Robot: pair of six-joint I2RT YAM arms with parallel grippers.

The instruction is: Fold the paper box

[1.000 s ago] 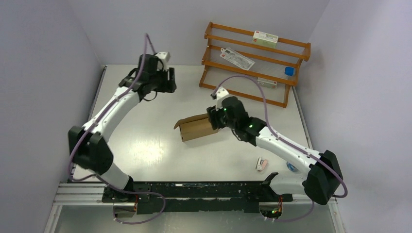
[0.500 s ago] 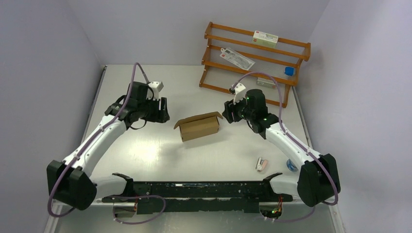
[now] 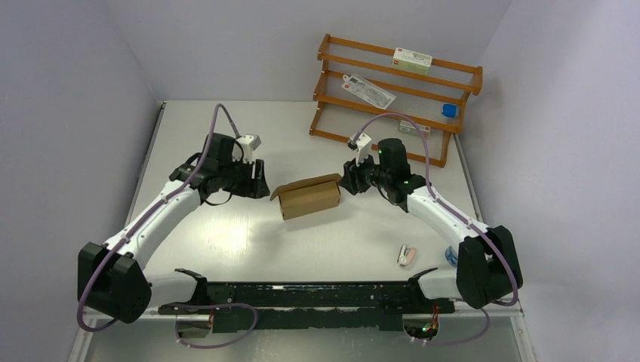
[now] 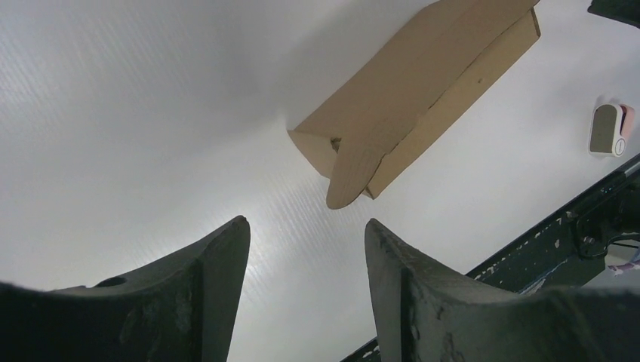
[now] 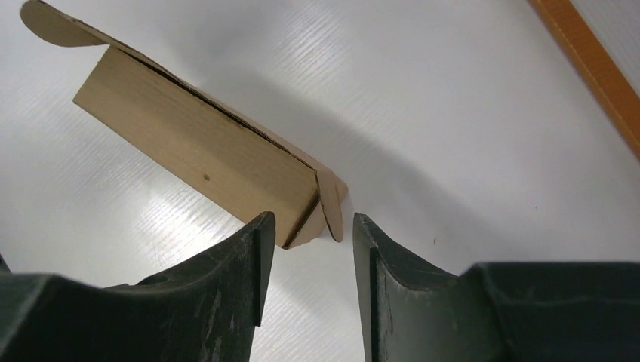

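The paper box (image 3: 309, 196) is a small brown carton lying on its side in the middle of the white table, with a flap standing out at each end. My left gripper (image 3: 260, 188) is open just left of the box's left end. In the left wrist view the rounded flap (image 4: 355, 170) lies a little ahead of the gripper (image 4: 306, 222), not touching it. My right gripper (image 3: 346, 181) is open at the box's right end. In the right wrist view the box (image 5: 204, 143) shows its end flap (image 5: 332, 207) at the mouth of the gripper (image 5: 311, 219), not clamped.
A wooden rack (image 3: 396, 98) with small cartons and packets stands at the back right. A small white and pink item (image 3: 407, 254) and a blue item (image 3: 453, 258) lie near the right arm's base. A black rail (image 3: 302, 294) runs along the near edge.
The left arm swung down from the back of the table to the box's left end. The right gripper came off the box's right end, drew back, then returned there with narrower jaws.
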